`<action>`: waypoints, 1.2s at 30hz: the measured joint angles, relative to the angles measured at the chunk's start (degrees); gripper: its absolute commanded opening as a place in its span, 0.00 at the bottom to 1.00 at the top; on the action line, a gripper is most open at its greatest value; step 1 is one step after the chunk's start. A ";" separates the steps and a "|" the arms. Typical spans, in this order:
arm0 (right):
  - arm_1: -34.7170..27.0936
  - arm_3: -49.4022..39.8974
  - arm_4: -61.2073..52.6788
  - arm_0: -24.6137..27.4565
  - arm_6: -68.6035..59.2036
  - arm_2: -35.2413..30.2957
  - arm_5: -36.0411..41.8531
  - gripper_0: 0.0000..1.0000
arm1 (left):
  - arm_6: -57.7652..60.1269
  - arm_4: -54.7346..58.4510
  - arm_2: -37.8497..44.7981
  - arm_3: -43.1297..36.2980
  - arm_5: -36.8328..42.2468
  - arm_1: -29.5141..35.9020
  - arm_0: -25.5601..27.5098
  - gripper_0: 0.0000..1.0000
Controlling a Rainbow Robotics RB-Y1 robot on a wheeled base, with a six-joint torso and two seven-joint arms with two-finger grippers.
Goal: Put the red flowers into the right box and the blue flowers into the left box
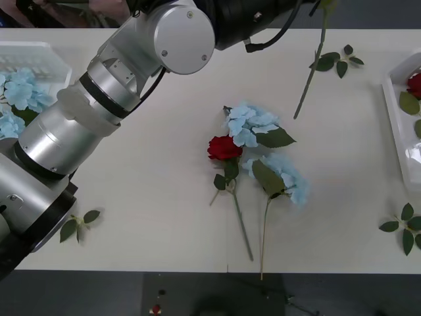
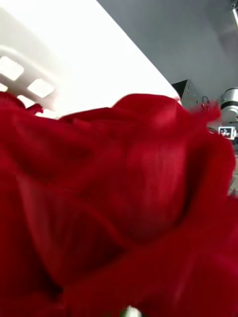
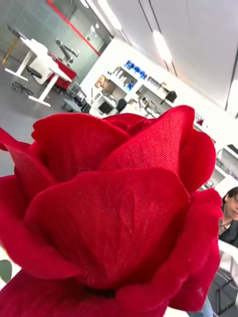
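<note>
Overhead, a red rose (image 1: 224,147) lay mid-counter between blue flowers (image 1: 253,124) awaiting sorting; the left end effector was together; whether the right was apart or together, I cannot tell.

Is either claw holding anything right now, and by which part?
The left claw holds a red rose, likely by the stem. A red rose sits close before both wrist cameras and a green stem hangs over the table.

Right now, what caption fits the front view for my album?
A red rose lies between two blue flowers mid-table.
</note>
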 measured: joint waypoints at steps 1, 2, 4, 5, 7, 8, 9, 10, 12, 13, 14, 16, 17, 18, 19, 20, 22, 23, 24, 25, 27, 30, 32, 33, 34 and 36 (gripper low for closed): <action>0.17 0.02 -0.07 0.00 0.00 0.00 0.00 0.53 | 0.00 0.02 0.00 0.00 -0.20 0.00 0.00 0.00; 0.24 -0.01 -0.35 0.00 0.00 0.00 0.00 0.55 | -0.01 0.02 0.00 0.00 -0.31 0.00 0.00 0.00; 0.25 -0.08 -1.63 0.00 0.00 0.01 0.00 0.57 | -0.01 0.02 0.00 0.00 -0.31 0.00 0.00 0.00; 0.25 -0.09 -2.54 0.00 0.00 0.01 0.00 0.56 | -0.01 0.02 0.00 0.00 -0.31 0.00 0.00 0.00; 0.25 -0.34 -4.64 0.00 0.00 0.01 0.00 0.58 | -0.01 0.02 0.00 0.00 -0.31 0.00 0.00 0.00; 0.24 -0.86 -5.91 0.05 0.00 0.01 0.00 0.58 | -0.01 0.02 0.00 0.00 -0.31 0.00 0.00 0.00; 0.17 -1.70 -7.44 0.21 0.00 0.01 0.00 0.58 | -0.01 0.02 0.00 0.00 -0.31 0.00 0.00 0.00; 0.06 -2.77 -8.86 0.53 0.00 0.01 0.00 0.58 | -0.01 0.02 0.00 0.00 -0.31 0.00 0.00 0.00; -1.00 -7.47 -12.89 2.02 0.00 0.01 -0.01 0.58 | -0.01 0.02 0.00 0.00 -0.31 0.00 0.00 0.00; -2.00 -10.95 -15.22 3.15 0.00 0.01 -0.06 0.58 | -0.01 0.02 0.00 0.00 -0.31 0.00 0.00 0.00; -3.30 -14.92 -17.61 4.43 0.00 0.01 -0.39 0.58 | -0.01 0.02 0.00 0.01 -0.31 0.01 0.00 0.00; -7.09 -25.24 -23.52 7.78 0.00 0.01 -2.89 0.59 | -0.01 0.02 0.00 0.01 -0.31 0.01 0.00 0.00; -9.05 -30.20 -25.95 9.48 0.00 0.02 -4.61 0.58 | -0.01 0.02 0.00 0.01 -0.31 0.01 0.00 0.00; -11.10 -35.15 -28.06 11.24 0.00 0.02 -6.42 0.58 | -0.01 0.02 0.00 0.01 -0.31 0.01 0.00 0.00; -13.11 -39.67 -30.12 12.99 0.00 0.02 -8.57 0.59 | -0.01 0.02 0.00 0.01 -0.31 0.01 0.00 0.00; -14.87 -43.52 -32.03 14.61 0.00 0.02 -10.74 0.59 | -0.01 0.02 0.00 0.01 -0.31 0.02 0.00 0.00; -17.58 -49.27 -36.09 17.34 0.00 0.02 -15.73 0.59 | -0.01 0.02 0.00 0.01 -0.31 0.02 0.00 0.00; -18.60 -51.65 -37.76 18.52 0.00 0.02 -18.14 0.59 | -0.01 0.02 0.00 0.01 -0.31 0.02 0.00 0.00; -19.48 -53.92 -39.22 19.67 0.00 0.03 -20.87 0.58 | -0.01 0.02 0.00 0.01 -0.31 0.02 0.00 0.00; -20.21 -56.34 -40.69 20.74 -0.01 0.03 -24.28 0.58 | -0.01 0.02 0.00 0.01 -0.31 0.02 0.00 0.00; -21.25 -60.59 -42.74 22.64 -0.02 0.03 -29.72 0.58 | -0.01 0.02 0.00 0.01 -0.31 0.02 0.00 0.00; -21.71 -65.83 -44.48 24.42 -0.09 0.03 -34.35 0.58 | -0.01 0.02 0.00 0.01 -0.31 0.02 0.00 0.00; -21.71 -69.02 -44.74 24.89 -0.71 0.03 -37.39 0.58 | -0.01 0.02 0.00 0.01 -0.31 0.02 0.00 0.00; -21.71 -70.67 -44.68 24.89 -1.47 0.02 -38.52 0.59 | -0.01 0.02 0.00 0.01 -0.31 0.02 0.00 0.00; -21.71 -72.36 -44.54 24.86 -2.60 -0.03 -39.42 0.58 | -0.01 0.02 0.00 0.01 -0.31 0.02 0.00 0.00; -21.70 -75.45 -44.18 24.86 -5.23 -0.35 -40.17 0.58 | -0.01 0.02 0.00 0.02 -0.31 0.02 0.00 0.00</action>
